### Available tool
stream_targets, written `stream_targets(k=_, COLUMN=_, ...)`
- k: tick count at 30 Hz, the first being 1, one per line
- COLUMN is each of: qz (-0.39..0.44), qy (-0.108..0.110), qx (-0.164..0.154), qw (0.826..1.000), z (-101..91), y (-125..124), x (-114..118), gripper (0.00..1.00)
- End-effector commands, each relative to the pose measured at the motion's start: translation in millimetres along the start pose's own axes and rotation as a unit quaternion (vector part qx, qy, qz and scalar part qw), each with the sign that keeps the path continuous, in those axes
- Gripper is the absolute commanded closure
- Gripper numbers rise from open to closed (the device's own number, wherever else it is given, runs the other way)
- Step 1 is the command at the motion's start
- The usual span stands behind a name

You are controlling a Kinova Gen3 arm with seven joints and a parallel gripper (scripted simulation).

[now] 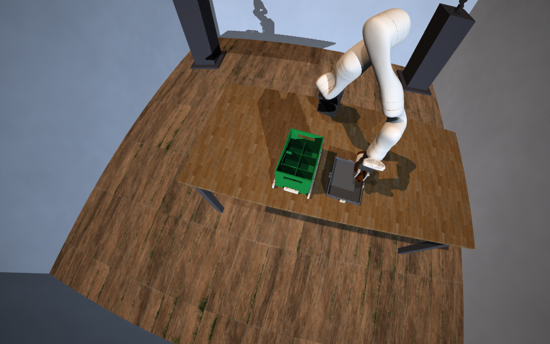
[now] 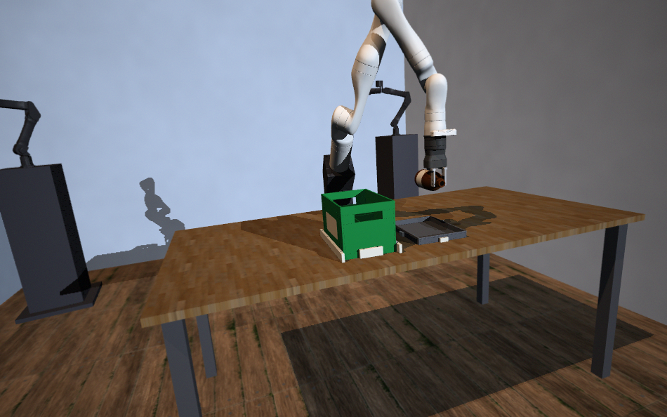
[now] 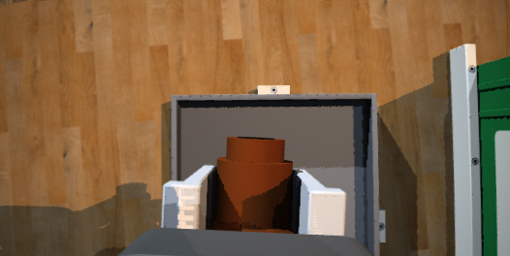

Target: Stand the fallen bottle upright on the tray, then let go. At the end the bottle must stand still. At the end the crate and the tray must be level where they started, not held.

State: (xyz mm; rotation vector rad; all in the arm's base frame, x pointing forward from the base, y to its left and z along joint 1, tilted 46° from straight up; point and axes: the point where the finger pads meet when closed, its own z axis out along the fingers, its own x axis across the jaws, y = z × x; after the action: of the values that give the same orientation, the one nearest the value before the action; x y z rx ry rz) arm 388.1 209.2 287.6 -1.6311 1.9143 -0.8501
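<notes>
Your end effector (image 3: 254,197) grips the brown bottle (image 3: 253,182) lying sideways, held above the grey tray (image 3: 370,163), beside the green crate (image 2: 359,222).

Wooden table (image 1: 234,141) bearing green partitioned crate (image 1: 299,160), grey tray (image 1: 344,181) beside it, white arm (image 1: 386,85) holding brown bottle (image 1: 358,167) at tray's edge.

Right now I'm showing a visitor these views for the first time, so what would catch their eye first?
Probably the bright green crate, divided into compartments, near the table's front edge, with the dark grey tray beside it. Next, the white arm reaching down over the tray, its end effector shut on a brown bottle held on its side, well above the tray.
</notes>
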Motion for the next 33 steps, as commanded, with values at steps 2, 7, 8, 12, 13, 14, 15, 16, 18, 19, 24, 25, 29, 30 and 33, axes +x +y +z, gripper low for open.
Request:
stream_targets(k=2, qz=0.000, qy=0.000, qx=0.000, qw=1.000, z=-0.3, y=-0.1, x=-0.4, gripper=1.00)
stream_targets(k=7, qz=0.000, qy=0.000, qx=0.000, qw=1.000, z=-0.3, y=-0.1, x=-0.4, gripper=1.00)
stream_targets(k=8, qz=0.000, qy=0.000, qx=0.000, qw=1.000, z=-0.3, y=-0.1, x=-0.4, gripper=1.00)
stream_targets(k=12, qz=0.000, qy=0.000, qx=0.000, qw=1.000, z=-0.3, y=-0.1, x=-0.4, gripper=1.00)
stream_targets(k=13, qz=0.000, qy=0.000, qx=0.000, qw=1.000, z=-0.3, y=-0.1, x=-0.4, gripper=1.00)
stream_targets(k=14, qz=0.000, qy=0.000, qx=0.000, qw=1.000, z=-0.3, y=-0.1, x=-0.4, gripper=1.00)
stream_targets(k=15, qz=0.000, qy=0.000, qx=0.000, qw=1.000, z=-0.3, y=-0.1, x=-0.4, gripper=1.00)
stream_targets(k=16, qz=0.000, qy=0.000, qx=0.000, qw=1.000, z=-0.3, y=-0.1, x=-0.4, gripper=1.00)
stream_targets(k=18, qz=0.000, qy=0.000, qx=0.000, qw=1.000, z=-0.3, y=-0.1, x=-0.4, gripper=1.00)
stream_targets(k=19, qz=0.000, qy=0.000, qx=0.000, qw=1.000, z=-0.3, y=-0.1, x=-0.4, gripper=1.00)
stream_targets(k=24, qz=0.000, qy=0.000, qx=0.000, qw=1.000, z=-0.3, y=-0.1, x=-0.4, gripper=1.00)
stream_targets(k=25, qz=0.001, qy=0.000, qx=0.000, qw=1.000, z=-0.3, y=-0.1, x=-0.4, gripper=1.00)
stream_targets(k=29, qz=0.004, qy=0.000, qx=0.000, qw=1.000, z=-0.3, y=-0.1, x=-0.4, gripper=1.00)
stream_targets(k=30, qz=0.007, qy=0.000, qx=0.000, qw=1.000, z=-0.3, y=-0.1, x=-0.4, gripper=1.00)
stream_targets(k=33, qz=0.021, qy=0.000, qx=0.000, qw=1.000, z=-0.3, y=-0.1, x=-0.3, gripper=1.00)
